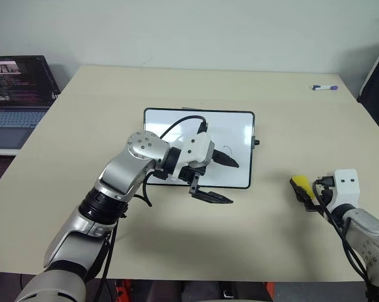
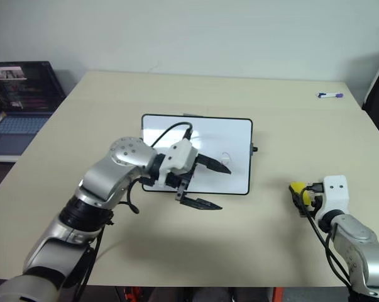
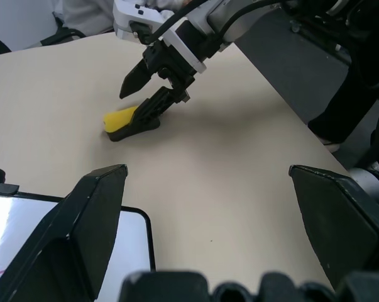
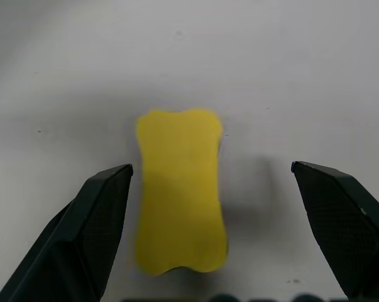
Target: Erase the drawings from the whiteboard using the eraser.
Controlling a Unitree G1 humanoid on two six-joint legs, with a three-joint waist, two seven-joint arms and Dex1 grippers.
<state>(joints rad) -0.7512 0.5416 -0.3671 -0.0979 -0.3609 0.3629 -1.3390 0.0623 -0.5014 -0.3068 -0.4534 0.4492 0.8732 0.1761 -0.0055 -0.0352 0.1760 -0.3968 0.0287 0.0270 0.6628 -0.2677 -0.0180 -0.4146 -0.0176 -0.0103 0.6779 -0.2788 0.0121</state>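
The laptop (image 1: 16, 100) sits off the table's far left corner, well behind and to the outside of the left arm, clear of the work.

The whiteboard (image 1: 176, 123) lies flat at the table's centre. The left gripper (image 1: 217, 179) hangs over its near right corner, jaws spread wide and holding nothing: one finger reaches over the white surface, the other past the near frame edge. The forearm comes in from the near left, with the wrist bent so the fingers point to the robot's right and slightly down. In my judgement this placement is for steadying the board against the coming strokes. A faint red mark (image 2: 225, 157) shows just beyond the upper fingertip; the purple drawing cannot be made out.

The eraser (image 4: 180, 189) lies yellow side up on the bare table (image 1: 271, 239), well to the right of the board. The right gripper (image 4: 208, 182) straddles it, fingers wide on either side with clear gaps, not touching and gripping nothing. The wrist tilts forward and down, fingers aligned with the eraser's long axis, a pose suited to closing across its narrow width.

A marker (image 1: 324, 87) lies at the far right edge, well beyond the right gripper.
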